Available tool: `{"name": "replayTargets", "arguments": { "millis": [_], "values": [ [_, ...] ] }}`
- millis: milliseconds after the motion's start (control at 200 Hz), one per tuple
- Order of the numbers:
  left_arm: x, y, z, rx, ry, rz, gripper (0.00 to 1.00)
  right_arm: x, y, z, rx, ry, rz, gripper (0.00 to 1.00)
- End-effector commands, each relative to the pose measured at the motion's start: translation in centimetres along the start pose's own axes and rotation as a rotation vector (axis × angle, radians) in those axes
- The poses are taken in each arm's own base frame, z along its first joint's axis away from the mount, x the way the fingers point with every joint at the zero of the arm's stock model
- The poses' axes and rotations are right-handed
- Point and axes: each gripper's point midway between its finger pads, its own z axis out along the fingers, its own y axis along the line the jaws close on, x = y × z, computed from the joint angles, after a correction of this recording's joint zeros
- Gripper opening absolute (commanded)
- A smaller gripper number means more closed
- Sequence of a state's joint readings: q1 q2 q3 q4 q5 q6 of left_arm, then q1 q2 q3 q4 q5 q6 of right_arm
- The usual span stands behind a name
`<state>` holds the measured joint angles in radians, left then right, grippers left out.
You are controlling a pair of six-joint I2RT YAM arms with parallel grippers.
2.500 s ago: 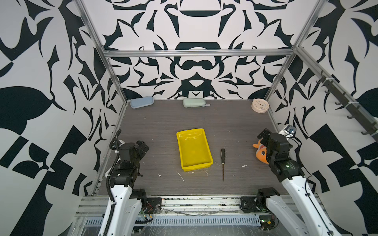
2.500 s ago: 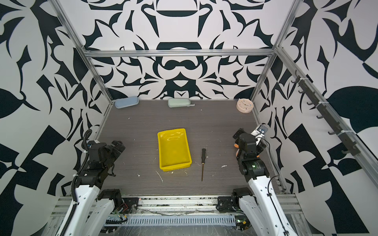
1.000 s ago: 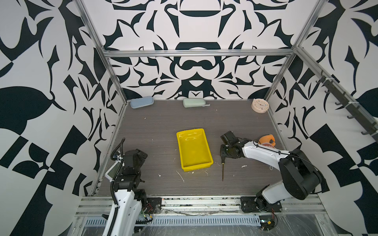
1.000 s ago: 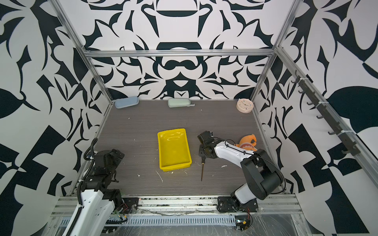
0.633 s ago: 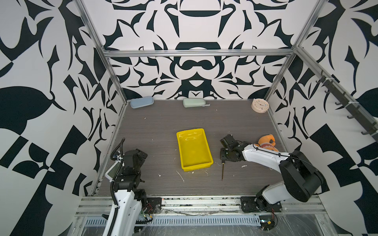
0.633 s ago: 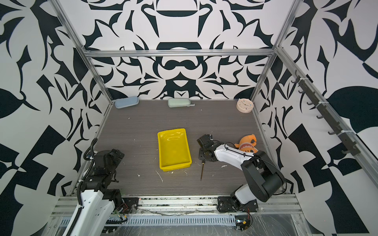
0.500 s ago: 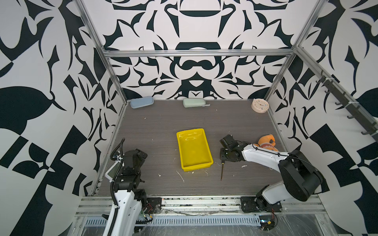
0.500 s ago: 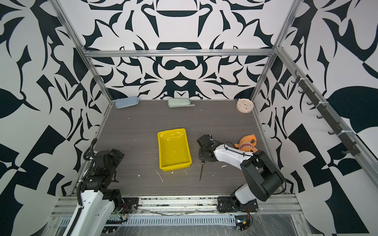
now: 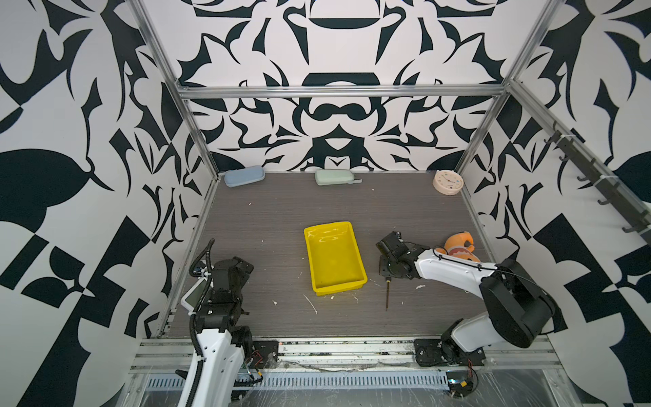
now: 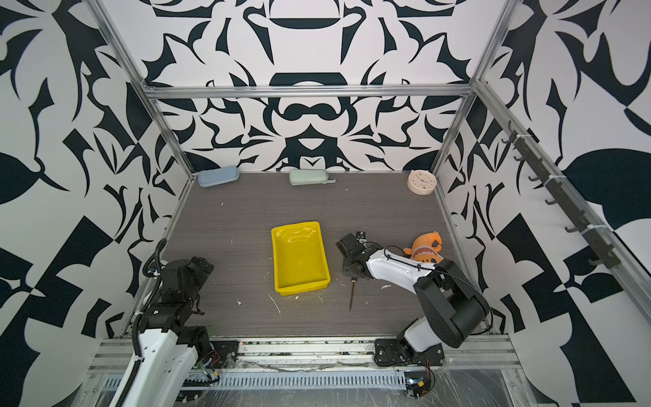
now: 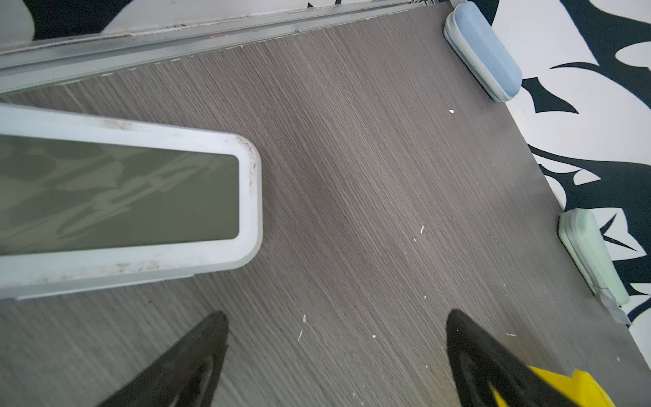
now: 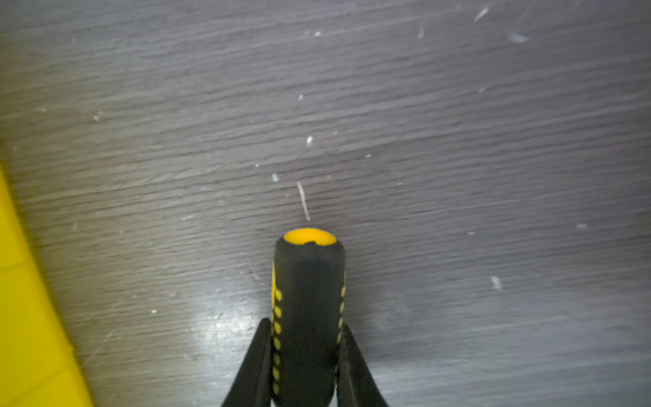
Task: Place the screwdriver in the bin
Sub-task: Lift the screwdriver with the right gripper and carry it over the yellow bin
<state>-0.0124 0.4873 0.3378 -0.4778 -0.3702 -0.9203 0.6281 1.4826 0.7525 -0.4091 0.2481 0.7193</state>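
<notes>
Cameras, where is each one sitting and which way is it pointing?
Both top views: high at the front, looking down at the bin, left arm and right arm.
Left wrist: behind the open left gripper, facing the blue pouch and green pouch.
Right wrist: low over the table, behind the right gripper shut on the screwdriver.
Shared: the bin shows in all.
</notes>
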Motion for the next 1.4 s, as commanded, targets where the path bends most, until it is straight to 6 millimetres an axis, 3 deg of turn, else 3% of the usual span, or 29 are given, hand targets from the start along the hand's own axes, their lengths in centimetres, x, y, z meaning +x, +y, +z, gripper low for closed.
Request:
{"name": "replayTargets", "arguments": {
  "millis": [0, 200, 295, 420, 560, 700, 915, 1060, 1260, 1395],
  "values": [
    [0.2, 0.7, -0.2, -0.029, 0.007, -0.013, 0.99, -4.1, 0.3, -3.2, 0.04, -0.155, -0.036, 0.13],
    [0.3, 0.6, -0.2, -0.014, 0.002, -0.026, 0.99, -11.6, 3.6, -7.7, -0.001, -0.37, -0.063, 0.12],
    [0.4, 0.6, -0.1, -0.01, 0.007, -0.027, 0.99, -14.8, 7.0, -9.4, -0.084, -0.428, -0.041, 0.12],
    [0.3, 0.6, -0.1, -0.012, 0.003, -0.027, 0.99, -16.1, 12.4, -10.1, -0.202, -0.444, -0.041, 0.11],
    [0.2, 0.7, -0.1, -0.014, -0.002, -0.029, 0.99, -15.2, 17.9, -9.2, -0.28, -0.418, -0.08, 0.1],
    [0.2, 0.7, -0.2, -0.011, -0.008, -0.031, 0.99, -12.6, 21.0, -6.1, -0.327, -0.306, -0.092, 0.08],
    [0.1, 0.7, -0.2, -0.005, -0.012, -0.033, 0.99, -9.8, 21.8, -3.1, -0.351, -0.196, -0.097, 0.08],
    [0.2, 0.7, -0.2, -0.006, -0.01, -0.032, 0.99, -9.0, 21.5, -2.0, -0.324, -0.168, -0.106, 0.09],
    [0.2, 0.7, -0.2, -0.007, -0.01, -0.032, 0.99, -8.2, 22.2, -2.0, -0.357, -0.141, -0.109, 0.1],
    [0.2, 0.7, -0.2, -0.006, -0.009, -0.032, 0.99, -9.0, 22.1, -3.6, -0.337, -0.218, -0.143, 0.11]
  ]
}}
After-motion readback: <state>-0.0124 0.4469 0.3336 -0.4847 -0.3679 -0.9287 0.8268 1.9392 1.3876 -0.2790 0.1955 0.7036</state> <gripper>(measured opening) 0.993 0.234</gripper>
